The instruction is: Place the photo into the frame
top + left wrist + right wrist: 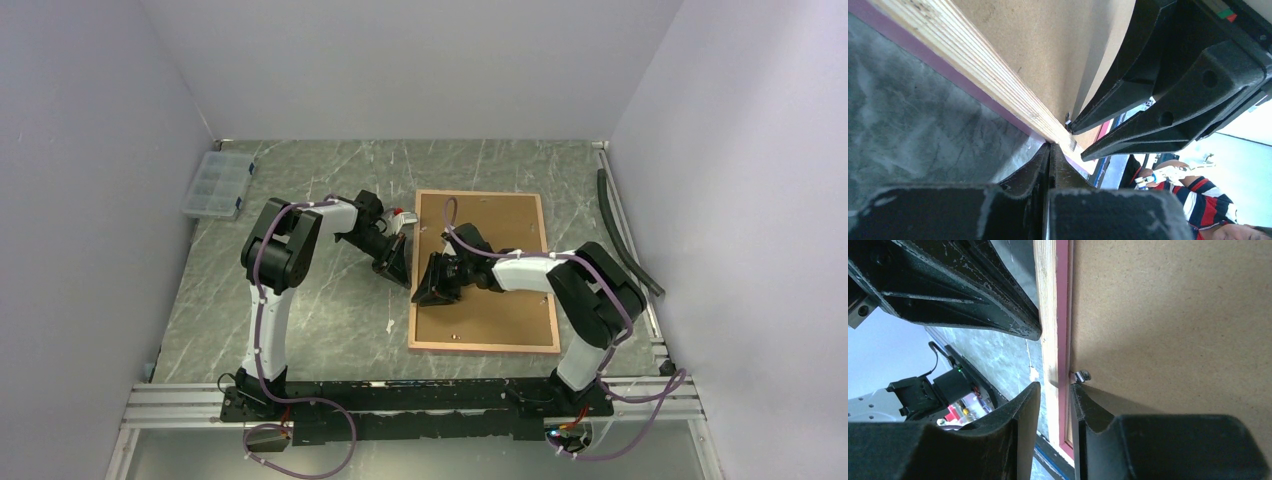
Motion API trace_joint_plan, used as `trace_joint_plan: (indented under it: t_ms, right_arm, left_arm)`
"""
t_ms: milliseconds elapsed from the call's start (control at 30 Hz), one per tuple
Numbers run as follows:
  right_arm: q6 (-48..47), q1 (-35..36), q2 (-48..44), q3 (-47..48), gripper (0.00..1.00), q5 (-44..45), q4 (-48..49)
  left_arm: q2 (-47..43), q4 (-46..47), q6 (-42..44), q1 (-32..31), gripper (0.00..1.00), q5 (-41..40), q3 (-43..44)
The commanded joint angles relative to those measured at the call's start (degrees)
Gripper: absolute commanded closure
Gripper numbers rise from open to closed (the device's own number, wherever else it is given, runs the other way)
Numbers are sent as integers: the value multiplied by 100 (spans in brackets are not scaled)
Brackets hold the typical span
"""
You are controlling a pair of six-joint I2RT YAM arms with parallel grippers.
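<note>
The frame [484, 347] lies face down on the table, its plain brown backing board [495, 235] facing up inside the tan rails. The photo is hidden. My left gripper [398, 265] is shut, and its tips [1050, 147] rest against the outer side of the frame's left rail [973, 65]. My right gripper [428, 290] reaches across the board to the same rail. In the right wrist view the right gripper [1055, 390] is open and straddles the rail [1048, 315]. One finger is outside, clear of the wood; the other sits on the board beside a small metal tab [1081, 376].
A clear plastic organiser box [216, 186] sits at the table's far left. A black strip [625, 230] lies along the right edge. A small red and white object [402, 215] is by the frame's top left corner. Grey walls close three sides.
</note>
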Motion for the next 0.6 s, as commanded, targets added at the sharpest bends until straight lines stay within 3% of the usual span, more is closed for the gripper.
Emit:
trace_joint_plan:
  t_ms: [0, 167, 300, 433, 567]
  right_arm:
    - [-105, 26, 422, 140, 67, 727, 131]
    - [-179, -8, 390, 454, 66, 582, 282]
    - [-488, -338, -261, 839, 59, 249, -197]
    - [-906, -1293, -1089, 995, 39, 273, -997]
    - [-1247, -2636, -1502, 1028, 29, 945, -1623]
  left_arm:
    - [-1, 388, -81, -146, 94, 85, 43]
    - [-141, 101, 126, -131, 93, 101, 49]
    - [-295, -479, 579, 32, 90, 124, 255]
    - [-539, -1073, 1256, 245, 81, -102, 416]
    - [-700, -1478, 1985, 356, 70, -312, 473]
